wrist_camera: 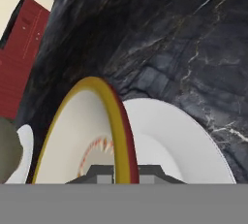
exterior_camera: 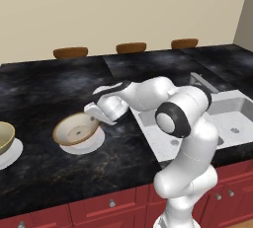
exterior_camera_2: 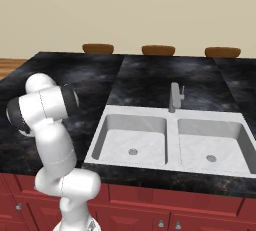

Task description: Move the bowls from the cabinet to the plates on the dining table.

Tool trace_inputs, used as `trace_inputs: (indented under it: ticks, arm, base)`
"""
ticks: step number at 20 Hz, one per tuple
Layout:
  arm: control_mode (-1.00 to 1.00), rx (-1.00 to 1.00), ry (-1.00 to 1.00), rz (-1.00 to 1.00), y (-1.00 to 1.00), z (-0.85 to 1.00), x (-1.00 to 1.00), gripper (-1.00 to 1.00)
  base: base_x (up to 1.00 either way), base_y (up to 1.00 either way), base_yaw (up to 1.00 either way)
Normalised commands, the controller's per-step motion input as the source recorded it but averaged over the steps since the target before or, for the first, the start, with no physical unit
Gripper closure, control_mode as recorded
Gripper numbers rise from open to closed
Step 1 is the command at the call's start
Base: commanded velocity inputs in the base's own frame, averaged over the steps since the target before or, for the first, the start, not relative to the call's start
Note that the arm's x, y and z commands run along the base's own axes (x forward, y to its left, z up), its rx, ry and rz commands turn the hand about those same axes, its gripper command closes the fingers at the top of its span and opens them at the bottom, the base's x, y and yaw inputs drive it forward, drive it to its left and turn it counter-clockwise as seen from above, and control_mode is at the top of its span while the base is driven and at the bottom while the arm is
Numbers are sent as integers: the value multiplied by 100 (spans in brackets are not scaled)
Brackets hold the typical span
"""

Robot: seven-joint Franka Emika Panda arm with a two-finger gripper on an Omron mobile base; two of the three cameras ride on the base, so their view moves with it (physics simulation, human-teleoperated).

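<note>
My gripper (exterior_camera: 97, 117) is shut on the right rim of the shallow, cream-white bowl (exterior_camera: 75, 128). The bowl is tilted, with that rim raised, over a white plate (exterior_camera: 94, 144) on the black marble dining table (exterior_camera: 54, 84). The hand view looks along the gold rim (wrist_camera: 115, 121), which sits between my fingertips (wrist_camera: 125, 173), with the plate (wrist_camera: 184, 140) underneath. The deeper olive-tan bowl (exterior_camera: 4, 137) rests on a second plate (exterior_camera: 14, 154) at the far left, and its edge (wrist_camera: 7, 152) also shows in the hand view. The cabinet is out of view.
A double white stone sink (exterior_camera_2: 170, 140) with a faucet (exterior_camera_2: 175, 96) is set into the counter right of the arm. Brown chair backs (exterior_camera: 70, 52) line the far edge. Red drawers (exterior_camera: 108, 205) run along the near side. A dark red front (wrist_camera: 19, 48) lies beyond the table.
</note>
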Motion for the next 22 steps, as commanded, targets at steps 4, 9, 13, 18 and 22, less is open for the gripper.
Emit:
trace_inputs:
  ticks: [4,9,13,18,22]
  arm:
    - [-100,0,0,0,30,-35,24,100]
    - [-100,0,0,0,12,-47,33,100]
    - [-100,0,0,0,5,-14,6,100]
    - [-100,0,0,1,1,0,0,-100]
    - [-100,0,0,0,-5,4,0,-100]
  base:
    - [0,0,0]
    - [0,0,0]
    - [0,0,0]
    - [0,0,0]
    - [0,0,0]
